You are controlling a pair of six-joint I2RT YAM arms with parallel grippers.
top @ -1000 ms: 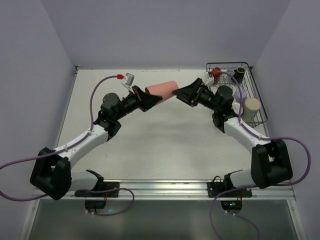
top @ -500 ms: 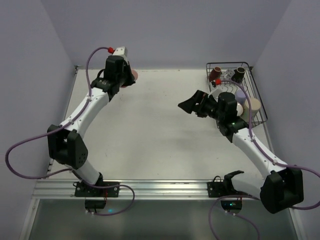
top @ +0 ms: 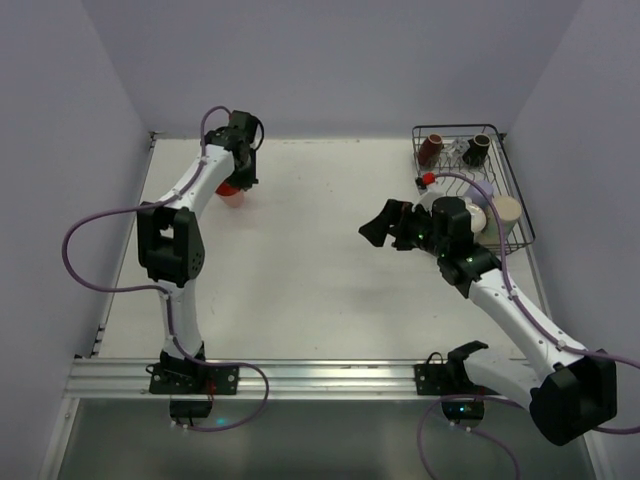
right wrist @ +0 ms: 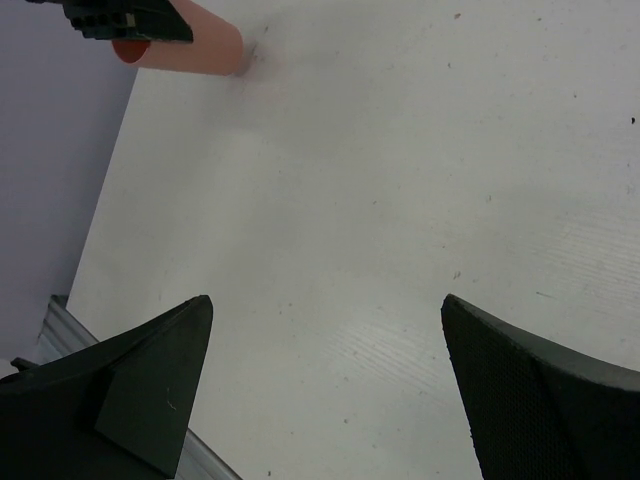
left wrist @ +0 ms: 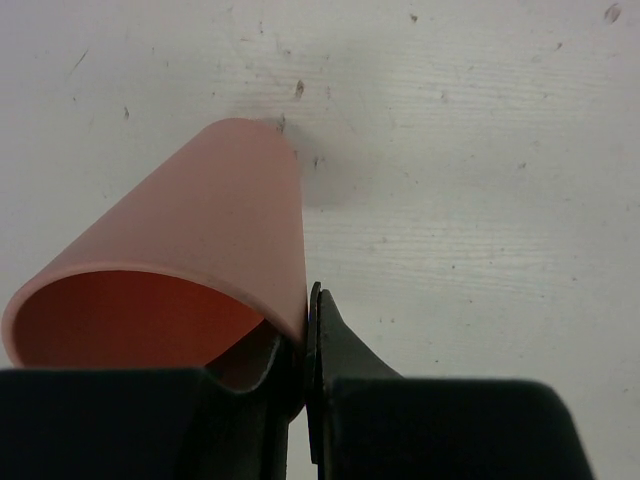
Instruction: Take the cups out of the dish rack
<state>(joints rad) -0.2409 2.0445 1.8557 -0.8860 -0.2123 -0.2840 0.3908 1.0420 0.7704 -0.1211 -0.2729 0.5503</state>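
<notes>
My left gripper [top: 237, 178] is shut on the rim of the salmon-red tumbler [top: 229, 189] at the far left of the table. In the left wrist view one finger is inside the tumbler [left wrist: 200, 250] and one outside, and its base is at the white table. My right gripper [top: 372, 222] is open and empty over the table's middle, left of the black wire dish rack [top: 517, 195]. The rack holds two dark brown mugs [top: 430, 150] [top: 479, 147] and a cream mug [top: 503, 213]. A white mug [top: 474, 218] is partly hidden behind my right arm.
The right wrist view shows the open gripper [right wrist: 326, 300] above bare white table, with the tumbler [right wrist: 195, 45] and my left gripper [right wrist: 125, 20] at the top left. Purple walls bound the table on the left, back and right. A metal rail runs along the near edge.
My left arm took the tumbler from between both grippers, swung it to the far left and lowered it to the table. My right gripper drew back a little toward the near edge, open.
</notes>
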